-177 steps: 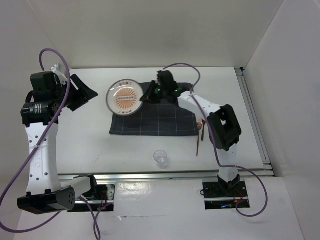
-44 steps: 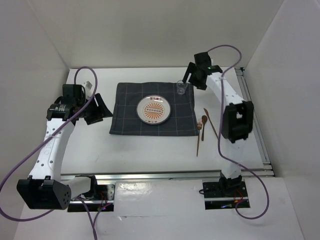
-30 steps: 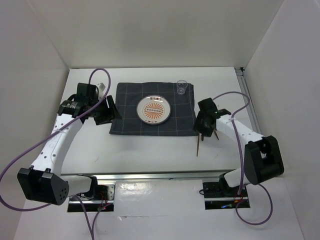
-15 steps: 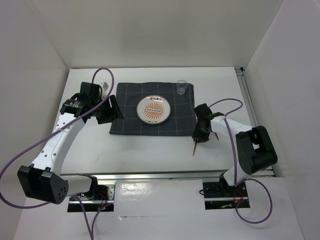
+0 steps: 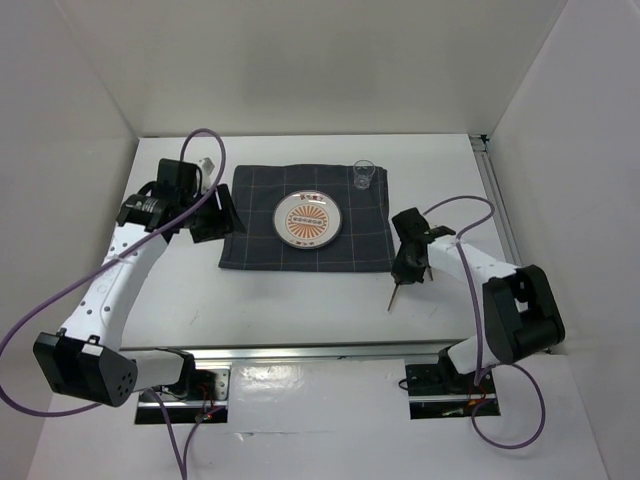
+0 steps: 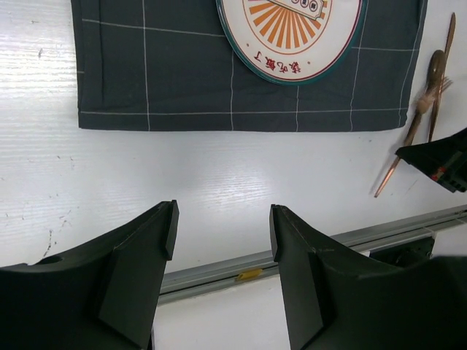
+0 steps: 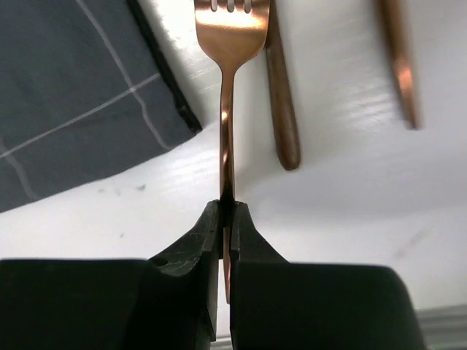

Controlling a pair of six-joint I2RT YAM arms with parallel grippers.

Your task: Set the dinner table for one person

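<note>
A place setting for one, most of the way there on the white dinner table (image 5: 300,295): a dark checked cloth (image 5: 255,250) lies squared toward the middle of the far edge. A round plate (image 5: 308,220) with an orange sunburst sits at its centre, and a small clear glass (image 5: 364,175) stands upright on the cloth's far right corner. Cutlery is the unfinished part. The right pincer (image 7: 227,208) is clamped on the handle of a copper fork (image 7: 230,29) just off the cloth's near right corner. The tines point toward the far edge and the handle end pokes out toward the near edge; whether the fork is clear of the tabletop cannot be told. Beside it on the bare table, between the cloth and the right edge, lie a spoon (image 7: 281,109) and a third slim copper piece (image 7: 398,65) — too little of it shows to name it. The left pincer (image 6: 222,213) hangs over the table by the cloth's left edge, fingers spread and holding nothing. By the look of things, cloth, plate and glass are placed, and what is left is the cutlery — the fork most likely bound for the bare strip left of the plate, the other two pieces to be lined up on the right.
</note>
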